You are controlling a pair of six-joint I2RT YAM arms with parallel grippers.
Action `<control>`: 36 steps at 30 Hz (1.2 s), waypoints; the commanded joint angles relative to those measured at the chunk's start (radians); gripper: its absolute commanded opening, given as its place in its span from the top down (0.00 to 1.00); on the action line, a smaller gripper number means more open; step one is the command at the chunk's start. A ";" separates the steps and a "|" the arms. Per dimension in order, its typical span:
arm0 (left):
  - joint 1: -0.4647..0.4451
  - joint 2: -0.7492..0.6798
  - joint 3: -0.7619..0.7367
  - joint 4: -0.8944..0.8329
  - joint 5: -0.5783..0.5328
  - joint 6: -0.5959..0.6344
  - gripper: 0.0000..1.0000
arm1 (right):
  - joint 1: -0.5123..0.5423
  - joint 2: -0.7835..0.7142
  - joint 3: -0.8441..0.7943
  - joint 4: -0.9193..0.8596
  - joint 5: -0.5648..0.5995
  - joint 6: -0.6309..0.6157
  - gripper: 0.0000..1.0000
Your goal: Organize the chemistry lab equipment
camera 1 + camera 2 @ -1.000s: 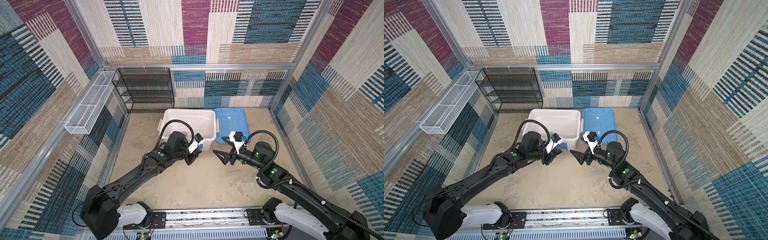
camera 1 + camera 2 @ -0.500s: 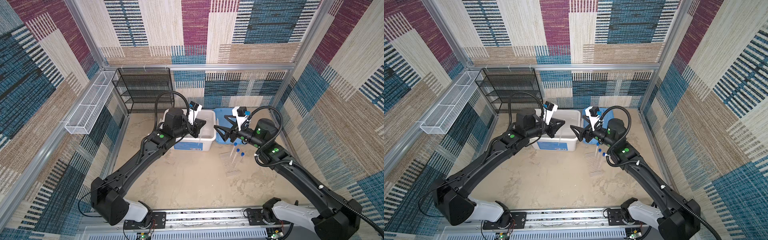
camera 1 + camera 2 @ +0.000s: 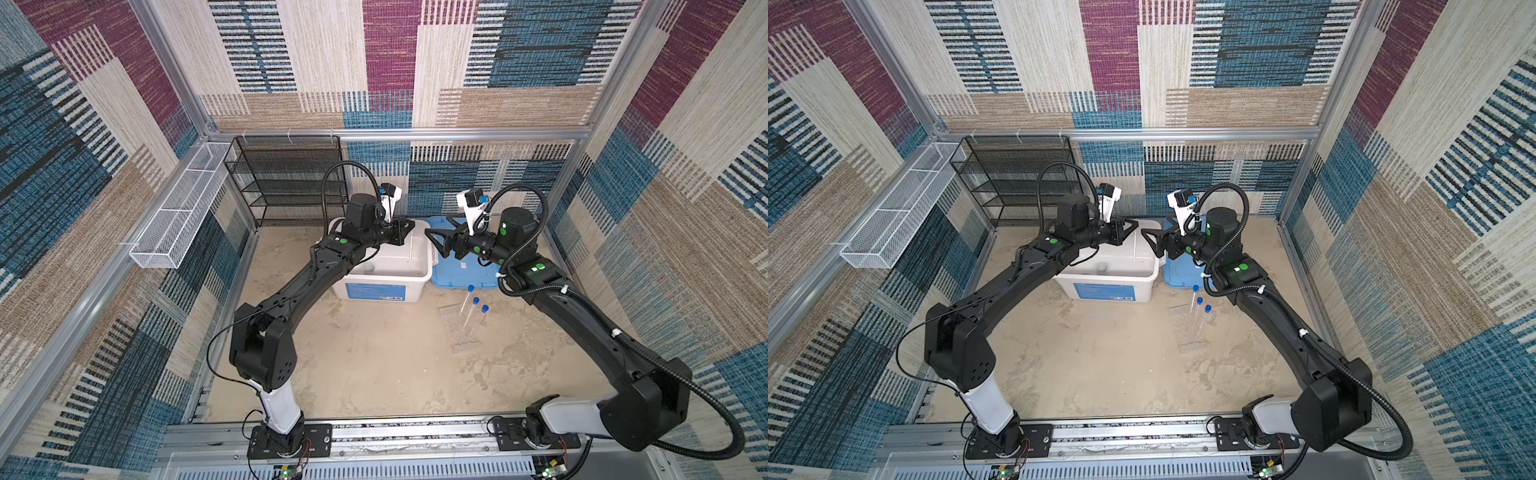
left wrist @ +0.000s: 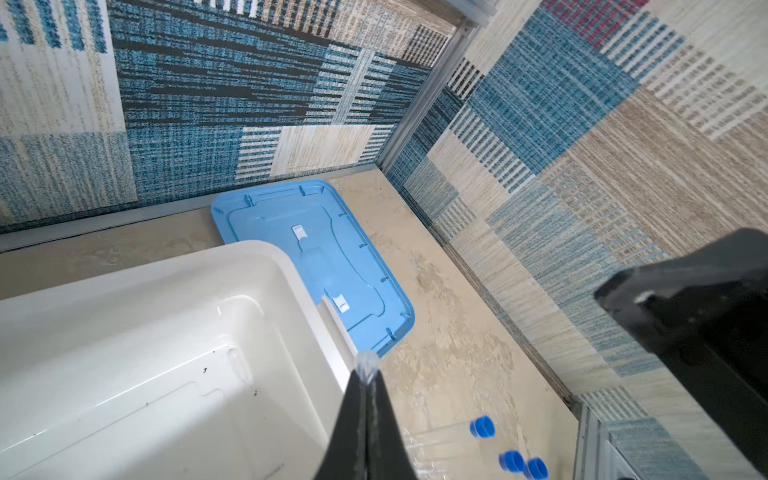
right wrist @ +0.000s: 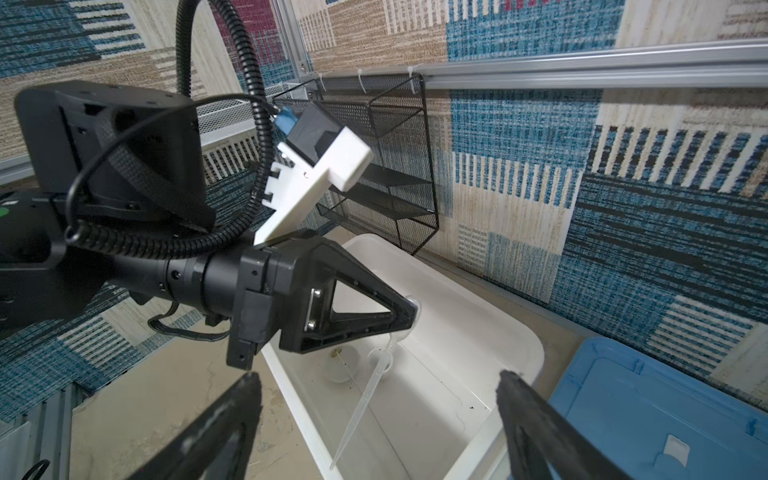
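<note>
**Inspector:** Left tool (image 5: pixel 410 311)?

**Clerk:** Closed on the bulb end of a pipette (image 5: pixel 360 408). It is held above the bin (image 3: pixel 413 291), and the stem slants down into the bin's opening.

**Inspector:** Right tool (image 3: pixel 434 244)?

**Clerk:** Jaws wide apart and holding nothing. It faces the left tool from just beside it, above the bin's right rim and the lid (image 3: pixel 461 274).

**Inspector:** Bin contents?

**Clerk:** A small white bowl (image 5: pixel 340 368) sits on the floor of the bin. There is a second round shape beside it, but I cannot tell what it is.

**Inspector:** Other equipment?

**Clerk:** Three blue-capped tubes (image 3: pixel 471 313) are on the desk (image 3: pixel 374 361), right of the bin and just in front of the lid. They are at a clear rack (image 3: pixel 465 345). I cannot tell whether they are in it, on it or against it. Both tools are well apart from them.
</note>
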 commanded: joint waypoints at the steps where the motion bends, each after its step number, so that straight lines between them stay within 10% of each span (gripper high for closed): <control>1: 0.002 0.066 0.059 -0.033 -0.047 -0.049 0.97 | -0.011 0.071 0.070 -0.064 -0.022 0.007 0.11; 36: 0.001 0.473 0.219 -0.155 -0.136 -0.040 0.97 | -0.011 0.353 0.300 -0.356 0.108 -0.273 0.16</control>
